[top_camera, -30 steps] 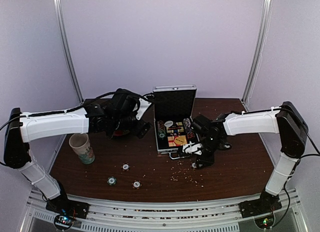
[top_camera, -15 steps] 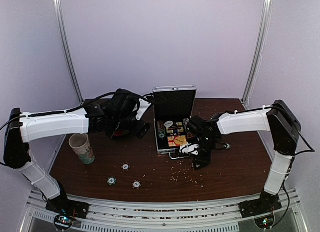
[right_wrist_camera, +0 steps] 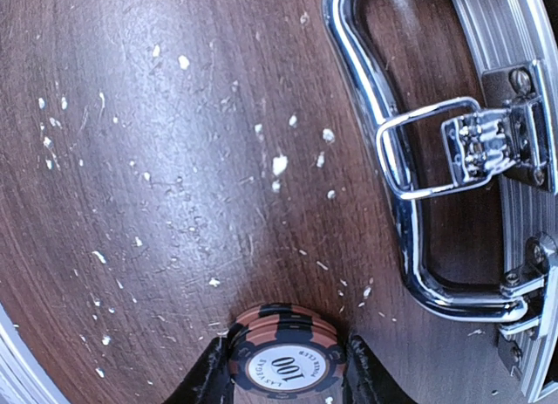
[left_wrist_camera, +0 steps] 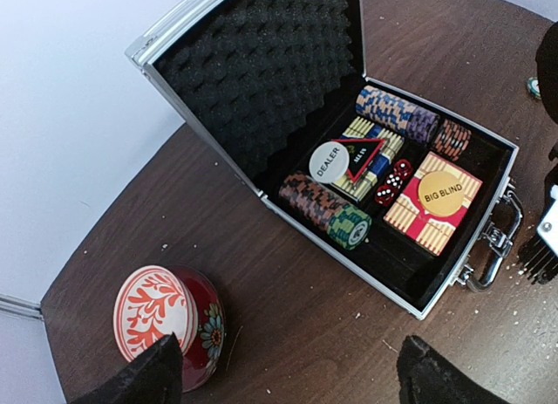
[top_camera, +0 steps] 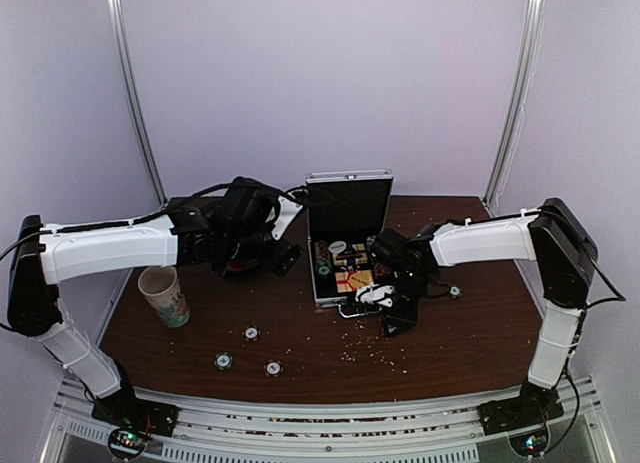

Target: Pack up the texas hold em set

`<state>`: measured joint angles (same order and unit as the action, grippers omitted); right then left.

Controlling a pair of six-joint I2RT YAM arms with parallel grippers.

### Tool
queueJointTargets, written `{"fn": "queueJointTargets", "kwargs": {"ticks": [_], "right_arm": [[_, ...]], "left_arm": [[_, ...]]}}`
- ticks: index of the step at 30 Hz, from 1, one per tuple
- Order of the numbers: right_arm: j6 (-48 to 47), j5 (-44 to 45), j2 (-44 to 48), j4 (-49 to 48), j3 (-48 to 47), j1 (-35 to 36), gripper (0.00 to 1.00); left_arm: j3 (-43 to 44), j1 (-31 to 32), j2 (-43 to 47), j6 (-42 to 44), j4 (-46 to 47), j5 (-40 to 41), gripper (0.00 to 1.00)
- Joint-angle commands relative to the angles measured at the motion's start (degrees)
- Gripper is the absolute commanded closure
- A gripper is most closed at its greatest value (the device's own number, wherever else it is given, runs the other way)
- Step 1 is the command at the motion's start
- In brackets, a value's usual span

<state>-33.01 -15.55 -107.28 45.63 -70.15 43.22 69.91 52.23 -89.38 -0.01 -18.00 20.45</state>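
Observation:
The silver case of the texas hold em set stands open at mid-table, lid upright. In the left wrist view its rim frames rows of chips, a red-yellow card box, red dice, a white dealer disc and a yellow disc. My left gripper hangs open left of the case, holding nothing. My right gripper is shut on a small stack of brown-black chips, low over the table just in front of the case handle.
A patterned paper cup stands at the left. The red-and-white bowl sits under my left arm. Loose chips lie at the front left and right of the case. Pale crumbs dot the wood.
My right arm has barely moved at the front of the case, still gripping the chips. The left arm has not moved.

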Motion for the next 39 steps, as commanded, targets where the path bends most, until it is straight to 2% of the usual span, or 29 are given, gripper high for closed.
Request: {"fn": "queueJointTargets", "kwargs": {"ticks": [1, 20, 28, 34, 39], "right_arm": [[0.32, -0.75, -1.15, 0.73, -1.06, 0.51, 0.71], [-0.52, 1.02, -0.05, 1.98, 0.44, 0.59, 0.68], [-1.28, 0.76, 0.24, 2.87, 0.55, 0.64, 0.56], [-1.79, 1.46, 0.98, 2.99, 0.37, 0.64, 0.41], [-0.91, 1.49, 0.06, 1.94, 0.19, 0.68, 0.38]], "left_arm": [[0.60, 0.16, 0.29, 0.53, 1.16, 0.56, 0.13], [0.67, 0.18, 0.35, 0.60, 1.13, 0.47, 0.13], [0.67, 0.11, 0.44, 0.69, 1.17, 0.60, 0.13], [0.67, 0.16, 0.53, 0.71, 1.18, 0.48, 0.13], [0.58, 0.16, 0.57, 0.67, 1.17, 0.39, 0.13]]}}
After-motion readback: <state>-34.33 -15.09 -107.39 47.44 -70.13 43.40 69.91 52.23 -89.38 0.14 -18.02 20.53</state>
